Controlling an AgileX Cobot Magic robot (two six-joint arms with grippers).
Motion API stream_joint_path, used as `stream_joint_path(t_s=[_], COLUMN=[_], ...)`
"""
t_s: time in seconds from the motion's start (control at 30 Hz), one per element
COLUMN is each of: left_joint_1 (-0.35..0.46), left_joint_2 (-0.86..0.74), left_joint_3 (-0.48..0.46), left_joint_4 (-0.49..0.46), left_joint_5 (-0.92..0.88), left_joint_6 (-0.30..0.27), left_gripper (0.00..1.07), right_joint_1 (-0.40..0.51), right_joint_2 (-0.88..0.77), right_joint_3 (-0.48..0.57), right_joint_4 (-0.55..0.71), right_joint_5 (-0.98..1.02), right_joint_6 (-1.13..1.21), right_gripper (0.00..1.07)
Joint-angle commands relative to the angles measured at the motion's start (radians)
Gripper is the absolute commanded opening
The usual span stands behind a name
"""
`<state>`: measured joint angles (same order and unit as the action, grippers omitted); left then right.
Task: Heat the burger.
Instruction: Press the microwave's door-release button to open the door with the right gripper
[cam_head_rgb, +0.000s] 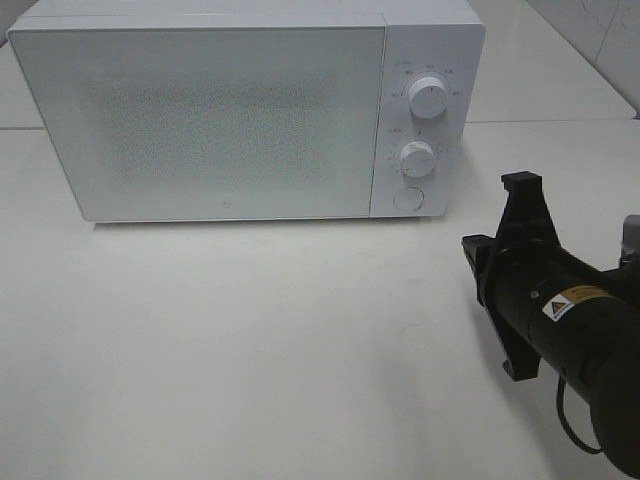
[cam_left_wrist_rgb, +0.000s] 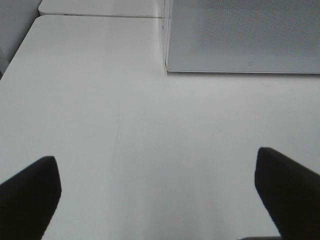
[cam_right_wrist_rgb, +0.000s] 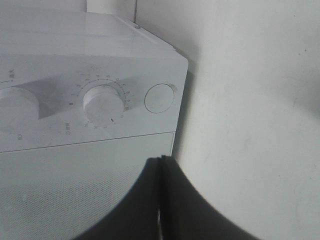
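Note:
The burger is out of view in every frame. A white microwave (cam_head_rgb: 230, 110) stands at the back of the table with its speckled door (cam_head_rgb: 200, 120) closed. My right gripper (cam_right_wrist_rgb: 161, 161) is shut with nothing between its fingers, and it hovers close in front of the microwave's control panel, near the lower knob (cam_right_wrist_rgb: 102, 104) and the round button (cam_right_wrist_rgb: 160, 98). Seen from above, the right arm (cam_head_rgb: 560, 310) reaches in from the right edge. My left gripper (cam_left_wrist_rgb: 157, 192) is open over bare table, its two dark fingers (cam_left_wrist_rgb: 30, 190) far apart, a little in front of the microwave (cam_left_wrist_rgb: 245, 40).
The microwave panel carries an upper knob (cam_head_rgb: 428, 97), a lower knob (cam_head_rgb: 416, 157) and a round button (cam_head_rgb: 408, 198). A white table (cam_head_rgb: 250, 340) spreads in front of it. A second white tabletop (cam_left_wrist_rgb: 100, 7) adjoins at the back, and a tiled wall stands at the far right.

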<state>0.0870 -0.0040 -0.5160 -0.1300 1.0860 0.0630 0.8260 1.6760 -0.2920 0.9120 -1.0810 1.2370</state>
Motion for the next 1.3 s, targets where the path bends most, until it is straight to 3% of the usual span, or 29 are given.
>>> stream_joint_path(t_s=[0.03,0.43,0.93,1.3], left_joint_1=[0.003,0.003,0.003,0.003], left_joint_2=[-0.006,-0.006,-0.006,-0.006], left_joint_3=[0.000,0.000,0.000,0.000], left_joint_4=[-0.003,-0.003,-0.002,-0.003], left_joint_5=[-0.012,-0.012,-0.012,-0.012], left_joint_6=[-0.004,-0.004,-0.004,-0.004], left_gripper=[0.98,0.98,0.98,0.98], right_joint_1=[0.001,-0.003,-0.175,-0.197], right_joint_2=[0.028,0.157,0.224,0.292], right_joint_3=[-0.036,-0.157,-0.303,-0.379], right_joint_4=[-0.008,-0.003,-0.123,-0.136], right_joint_5=[-0.002,-0.001,0.092,0.104], right_joint_6=[0.038,0.043,0.034,0.041], right_gripper=[0.00,0.00,0.00,0.00])
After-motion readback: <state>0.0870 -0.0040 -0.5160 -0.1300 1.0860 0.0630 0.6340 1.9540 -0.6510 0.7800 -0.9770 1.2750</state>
